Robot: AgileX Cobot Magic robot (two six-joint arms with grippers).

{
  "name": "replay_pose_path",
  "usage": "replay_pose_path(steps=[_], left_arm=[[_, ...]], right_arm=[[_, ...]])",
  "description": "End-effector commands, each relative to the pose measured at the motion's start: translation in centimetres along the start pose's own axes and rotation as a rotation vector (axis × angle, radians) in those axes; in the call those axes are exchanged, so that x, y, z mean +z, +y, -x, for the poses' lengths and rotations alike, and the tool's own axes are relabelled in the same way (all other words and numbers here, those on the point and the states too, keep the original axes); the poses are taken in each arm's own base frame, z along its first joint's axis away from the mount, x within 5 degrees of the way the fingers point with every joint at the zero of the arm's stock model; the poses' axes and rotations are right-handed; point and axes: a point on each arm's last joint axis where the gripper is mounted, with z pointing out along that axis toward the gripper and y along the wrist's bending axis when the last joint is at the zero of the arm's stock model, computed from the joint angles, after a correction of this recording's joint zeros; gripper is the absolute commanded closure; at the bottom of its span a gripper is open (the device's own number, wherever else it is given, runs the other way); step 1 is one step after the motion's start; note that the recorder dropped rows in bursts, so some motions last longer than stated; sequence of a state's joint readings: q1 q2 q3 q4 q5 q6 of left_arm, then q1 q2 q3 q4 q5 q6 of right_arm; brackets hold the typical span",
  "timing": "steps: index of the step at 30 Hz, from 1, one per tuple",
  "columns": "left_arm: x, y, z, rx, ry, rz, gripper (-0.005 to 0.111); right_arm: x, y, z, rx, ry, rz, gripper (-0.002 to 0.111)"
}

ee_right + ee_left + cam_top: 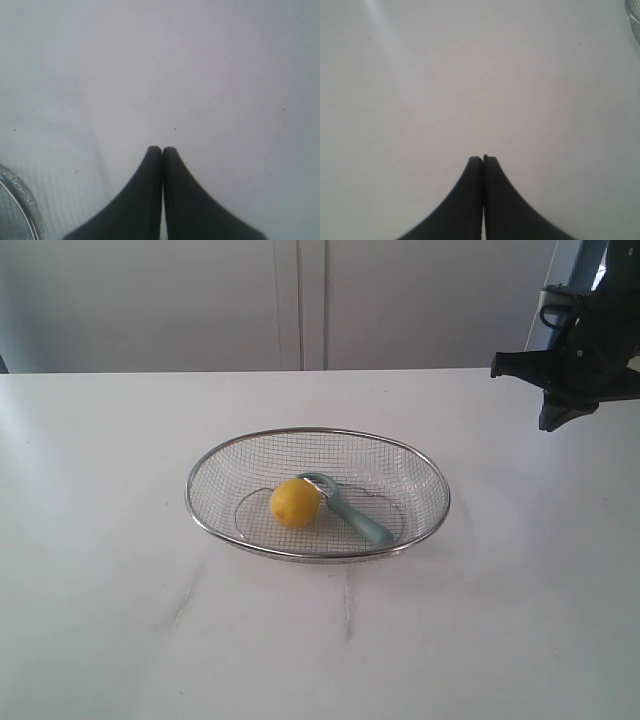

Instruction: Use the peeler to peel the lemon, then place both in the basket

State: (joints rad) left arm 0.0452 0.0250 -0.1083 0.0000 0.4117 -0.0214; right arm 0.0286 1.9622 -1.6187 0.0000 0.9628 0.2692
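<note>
The left gripper (483,159) and right gripper (162,149) sit closed and empty outside the basket (318,430), where the lemon (295,502) rests against the peeler (350,512), so reaching in may roll the lemon or snag the mesh.

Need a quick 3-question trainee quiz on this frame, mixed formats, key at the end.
1. True or false: the lemon and the peeler both lie inside the basket.
2. The peeler's blade head is: A) right by the lemon; B) hanging over the rim; C) in a gripper.
3. Fill in: the left gripper and right gripper are both ____, holding nothing.
Key: 1 true; 2 A; 3 shut.
</note>
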Motion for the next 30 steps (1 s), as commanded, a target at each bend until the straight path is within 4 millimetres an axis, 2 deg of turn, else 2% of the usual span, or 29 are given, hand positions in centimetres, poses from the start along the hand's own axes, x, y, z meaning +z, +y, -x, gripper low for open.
replay_pose_path(steps=[1, 6, 30], left_arm=[[0.7, -0.1, -1.4, -0.015, 0.01, 0.001, 0.107], [1.5, -0.1, -2.6, -0.018, 0.028, 0.002, 0.107], [1.5, -0.1, -2.5, -0.015, 0.015, 0.004, 0.107]], right_arm=[[-0.5, -0.2, 0.1, 0.011, -0.013, 0.002, 0.108], [-0.5, -0.2, 0.1, 0.011, -0.011, 0.001, 0.108], [-0.5, -0.2, 0.1, 0.011, -0.012, 0.001, 0.108]])
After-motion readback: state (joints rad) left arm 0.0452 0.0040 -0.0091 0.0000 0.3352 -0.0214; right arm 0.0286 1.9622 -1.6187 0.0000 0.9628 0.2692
